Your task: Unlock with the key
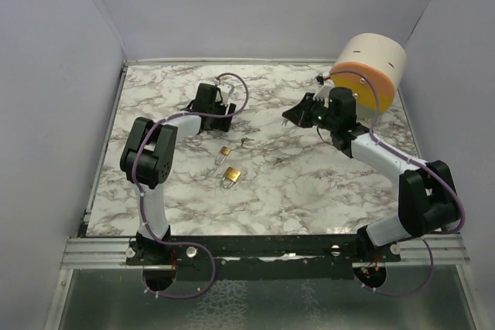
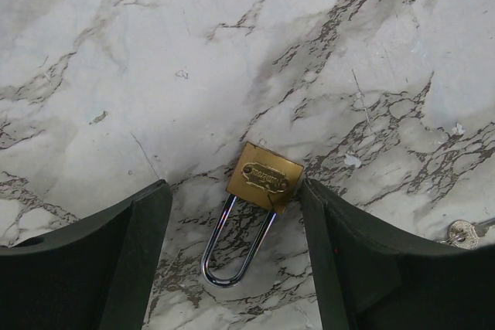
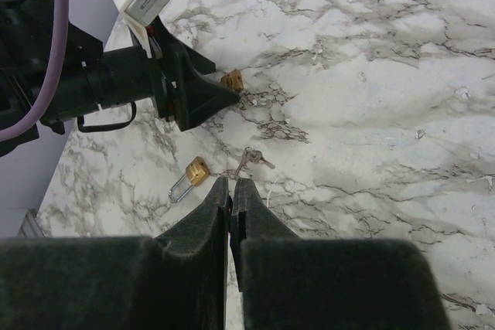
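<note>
The left gripper point(image 2: 233, 191) stands wide open and holds nothing; its two dark fingers point(image 2: 116, 268) frame a brass padlock point(image 2: 264, 178) that lies flat on the marble table point(image 2: 155, 75). The lock's body is between the fingertips and its steel shackle points toward the camera. The right-hand finger's edge is just beside a corner of the brass body, but it cannot be told whether they touch. The right gripper point(image 3: 233, 183) is closed, with only a thin slit between its fingers and something small in it. It hangs over the marble with the key point(image 3: 251, 160) just ahead of its tips. In the left wrist view the key point(image 2: 464, 231) shows only at the right border. The top view shows two locks near the table's middle, a farther padlock point(image 1: 225, 151) and a nearer padlock point(image 1: 230, 178), with the key point(image 1: 246, 142) just beside the farther one. The lock the left wrist camera sees is a third one, hidden by the left gripper in the top view. Bare marble lies around the locks, apart from the key and the left gripper. Pale walls close the table at left, back and right, and a cream drum point(image 1: 371, 67) with an orange face fills the far right corner behind the right arm. The padlock's body bears an oval stamped mark, but its letters are too small to read.
</note>
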`<action>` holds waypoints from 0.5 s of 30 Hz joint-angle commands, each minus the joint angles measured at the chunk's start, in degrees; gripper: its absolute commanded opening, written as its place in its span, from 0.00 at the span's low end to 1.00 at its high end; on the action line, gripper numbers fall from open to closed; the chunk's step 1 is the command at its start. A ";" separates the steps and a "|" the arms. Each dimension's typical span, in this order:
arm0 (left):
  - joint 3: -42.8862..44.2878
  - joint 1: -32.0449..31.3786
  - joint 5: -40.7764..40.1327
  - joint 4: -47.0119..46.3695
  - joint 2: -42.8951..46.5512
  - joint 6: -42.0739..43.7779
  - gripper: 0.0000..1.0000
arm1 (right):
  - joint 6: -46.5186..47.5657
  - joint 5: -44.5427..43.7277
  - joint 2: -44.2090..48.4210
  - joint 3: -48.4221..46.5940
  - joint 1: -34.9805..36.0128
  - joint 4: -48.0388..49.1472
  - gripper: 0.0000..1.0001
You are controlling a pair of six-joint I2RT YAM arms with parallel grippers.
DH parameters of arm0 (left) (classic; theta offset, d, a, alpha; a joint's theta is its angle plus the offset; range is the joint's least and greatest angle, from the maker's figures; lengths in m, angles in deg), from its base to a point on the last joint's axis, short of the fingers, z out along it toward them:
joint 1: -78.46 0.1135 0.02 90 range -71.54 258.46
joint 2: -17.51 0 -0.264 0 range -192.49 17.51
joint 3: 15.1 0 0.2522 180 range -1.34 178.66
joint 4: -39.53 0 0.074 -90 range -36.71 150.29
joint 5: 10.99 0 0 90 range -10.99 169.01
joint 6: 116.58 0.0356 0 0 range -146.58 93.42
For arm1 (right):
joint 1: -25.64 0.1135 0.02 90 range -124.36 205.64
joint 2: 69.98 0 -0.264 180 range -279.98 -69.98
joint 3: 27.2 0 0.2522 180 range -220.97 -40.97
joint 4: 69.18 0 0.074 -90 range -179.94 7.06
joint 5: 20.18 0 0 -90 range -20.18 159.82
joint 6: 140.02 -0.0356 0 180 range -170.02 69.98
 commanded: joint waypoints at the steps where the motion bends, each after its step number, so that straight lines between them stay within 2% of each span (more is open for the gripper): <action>1: -0.03 -0.68 2.03 3.02 -1.34 0.49 0.69 | 0.24 1.40 -0.12 0.58 -0.37 2.25 0.01; 15: -1.52 -3.60 -2.00 4.17 -1.77 -0.95 0.50 | 0.18 1.73 0.43 1.36 -0.68 2.34 0.01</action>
